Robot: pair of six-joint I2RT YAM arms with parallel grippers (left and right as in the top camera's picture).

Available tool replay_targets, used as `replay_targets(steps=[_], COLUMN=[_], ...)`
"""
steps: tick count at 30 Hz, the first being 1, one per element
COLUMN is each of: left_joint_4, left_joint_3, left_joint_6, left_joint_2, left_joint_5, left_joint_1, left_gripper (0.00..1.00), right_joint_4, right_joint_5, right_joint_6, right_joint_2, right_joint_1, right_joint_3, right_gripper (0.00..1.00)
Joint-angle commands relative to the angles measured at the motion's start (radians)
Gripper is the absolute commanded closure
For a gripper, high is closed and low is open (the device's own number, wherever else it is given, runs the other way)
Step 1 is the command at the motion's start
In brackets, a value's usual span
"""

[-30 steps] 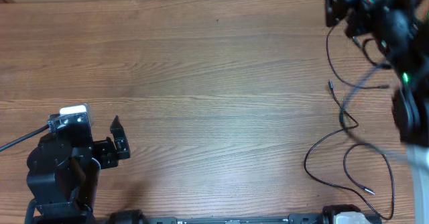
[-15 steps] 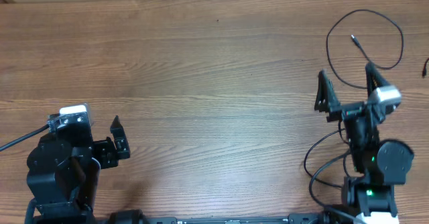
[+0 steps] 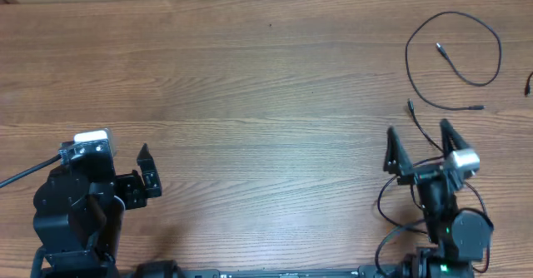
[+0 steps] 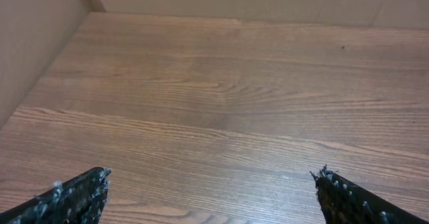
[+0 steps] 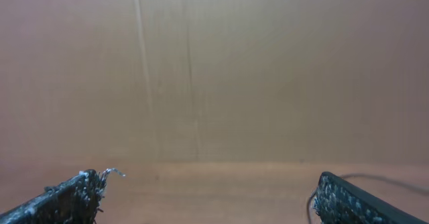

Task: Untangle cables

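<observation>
On the desk (image 3: 250, 86), the looped cable (image 3: 407, 55) lies at the far right corner. The second cable (image 3: 410, 106) lies nearer along the right side, its tip just before that loop, its coils passing under the right gripper (image 3: 418, 130) by the near right corner. The left gripper (image 3: 148, 171) sits at the near left corner, well apart from both cables

I've got one thin black cable (image 3: 444, 52) lying in an open loop well beyond the right gripper (image 3: 417, 130), with both plug tips free. The second cable (image 3: 411, 108) starts just past that gripper and runs back underneath it, partly hidden.
</observation>
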Motion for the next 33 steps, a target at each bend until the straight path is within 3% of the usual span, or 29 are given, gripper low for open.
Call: replay_targets(steps=[1, 13, 16, 20, 23, 29, 33], left_joint_4=[0.004, 0.004, 0.004, 0.004, 0.004, 0.004, 0.004], left_joint_3=[0.002, 0.002, 0.002, 0.002, 0.002, 0.002, 0.002], left_joint_6=[-0.01, -0.01, -0.01, -0.01, -0.01, -0.01, -0.01], left_joint_2=[-0.003, -0.003, -0.003, -0.003, -0.003, -0.003, -0.003], left_joint_5=[0.008, 0.008, 0.008, 0.008, 0.008, 0.008, 0.008], left_joint_1=[-0.006, -0.006, -0.006, -0.006, -0.006, -0.006, -0.006], left_gripper=[0.0, 0.01, 0.0, 0.01, 0.01, 0.0, 0.01], right_joint_4=[-0.062, -0.145, -0.146, -0.147, -0.15, -0.454, -0.449], right_joint_5=[0.003, -0.049, -0.042, 0.163, 0.272, 0.145, 0.114], right_joint_6=[0.007, 0.01, 0.087, 0.22, 0.24, 0.239, 0.181], right_joint_2=[-0.095, -0.289, -0.288, -0.288, -0.288, -0.288, -0.288], right_joint_1=[-0.013, -0.012, 0.0, 0.092, 0.151, 0.056, 0.012], right_joint_3=[-0.012, -0.013, -0.016, -0.036, -0.082, -0.079, -0.079], right_gripper=[0.0, 0.0, 0.0, 0.0, 0.0, 0.0, 0.0])
